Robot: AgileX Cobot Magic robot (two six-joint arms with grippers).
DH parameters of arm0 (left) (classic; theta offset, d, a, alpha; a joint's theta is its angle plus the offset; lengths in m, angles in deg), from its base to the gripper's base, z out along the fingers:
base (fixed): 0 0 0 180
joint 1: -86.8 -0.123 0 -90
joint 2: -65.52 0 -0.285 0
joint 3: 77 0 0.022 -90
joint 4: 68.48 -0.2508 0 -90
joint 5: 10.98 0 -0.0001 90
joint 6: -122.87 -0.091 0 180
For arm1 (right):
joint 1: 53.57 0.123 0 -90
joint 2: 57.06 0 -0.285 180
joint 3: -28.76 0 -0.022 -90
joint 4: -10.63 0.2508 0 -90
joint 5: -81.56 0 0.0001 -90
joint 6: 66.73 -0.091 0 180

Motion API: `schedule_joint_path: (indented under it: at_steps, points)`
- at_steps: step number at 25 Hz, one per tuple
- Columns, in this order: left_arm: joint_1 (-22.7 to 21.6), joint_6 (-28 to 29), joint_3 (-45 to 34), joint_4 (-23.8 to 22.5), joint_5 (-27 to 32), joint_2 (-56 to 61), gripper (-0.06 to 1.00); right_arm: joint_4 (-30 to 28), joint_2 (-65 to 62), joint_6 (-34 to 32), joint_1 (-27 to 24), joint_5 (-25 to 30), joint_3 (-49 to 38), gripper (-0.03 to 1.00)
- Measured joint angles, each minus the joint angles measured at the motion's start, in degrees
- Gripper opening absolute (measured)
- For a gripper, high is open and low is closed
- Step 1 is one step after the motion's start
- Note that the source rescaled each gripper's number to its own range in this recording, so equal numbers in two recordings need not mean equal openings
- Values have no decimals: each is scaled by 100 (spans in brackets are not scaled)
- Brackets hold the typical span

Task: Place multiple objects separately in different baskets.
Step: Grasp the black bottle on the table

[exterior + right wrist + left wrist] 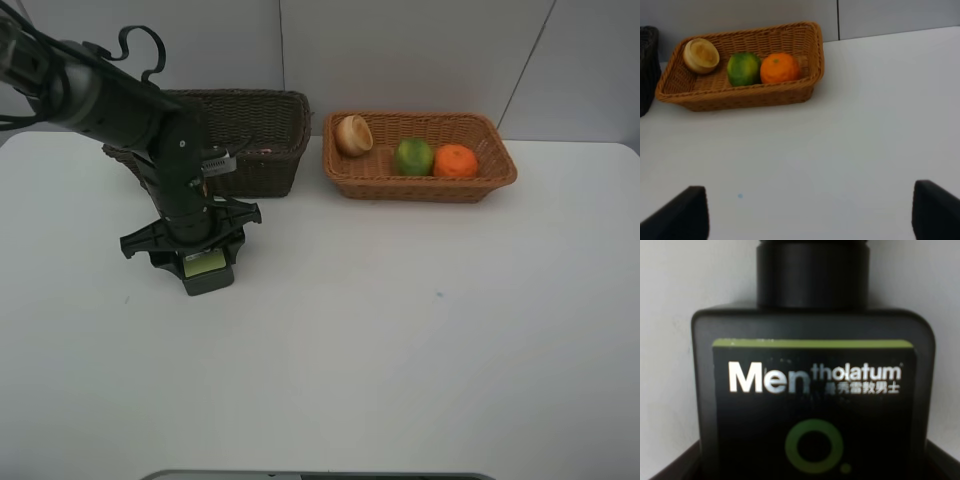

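A plain white desk (420, 340) is lit evenly and softly. Behind it, a pale grey wall (420, 50) is divided into panels by thin dark seams.

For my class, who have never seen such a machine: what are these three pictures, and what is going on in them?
A two-armed robot works at a white table. One camera looks down from high up; the other two sit on the wrists. The left gripper is lowered over a flat dark-green labelled bottle; whether it grips is unclear. The right gripper is open and empty. The light tan wicker basket holds a round tan item, a green fruit and an orange. A dark brown wicker basket stands beside it.
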Motion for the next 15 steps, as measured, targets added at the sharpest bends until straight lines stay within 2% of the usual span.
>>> schedule_joint_path:
  at_steps: [8,15]
  points:
    - [0,-262,-19,11,5,416,82,0,0,0,0,0,0,84]
    - [5,-1047,-19,18,278,1376,82,0,0,0,0,0,0,84]
